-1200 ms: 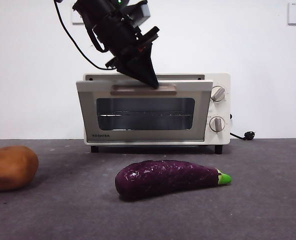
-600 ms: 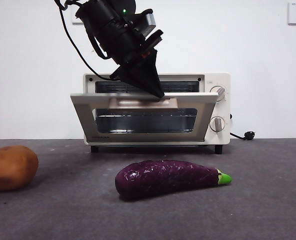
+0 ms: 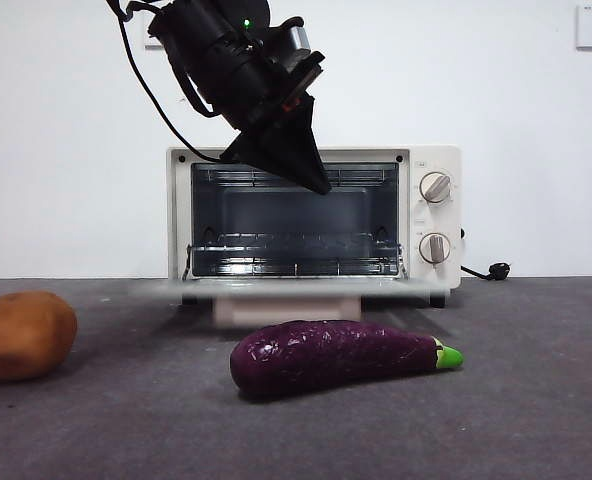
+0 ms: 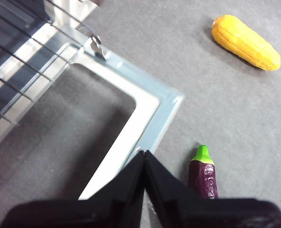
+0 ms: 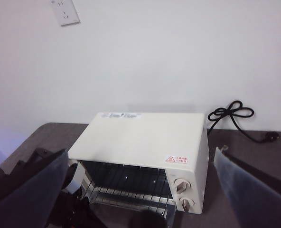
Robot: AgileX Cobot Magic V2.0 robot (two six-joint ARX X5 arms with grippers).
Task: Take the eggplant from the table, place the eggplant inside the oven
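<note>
Eggplant (image 3: 336, 357) lies on its side on the table (image 3: 536, 420), just in front of the oven (image 3: 314, 220), green stem end toward the oven's knob side; nothing is touching it. Oven door (image 3: 286, 288) is dropped fully open, lying flat just above the table, its handle edge facing the eggplant; I can see the wire rack (image 3: 294, 240) inside the cavity. My left gripper (image 3: 316, 183) hangs in front of the oven's upper opening, above the door and clear of it, jaws pressed together to a point with nothing between them. From the left wrist I look down on the door's frame corner and the eggplant's stem end (image 4: 203, 170) beside it. A potato (image 3: 23, 334) sits on the table well off from the oven on the side away from the knobs. A corn cob (image 4: 245, 42) lies on the table well apart from the door. My right gripper (image 5: 140, 190) waits high, looking down at the oven's top, jaws spread wide.
</note>
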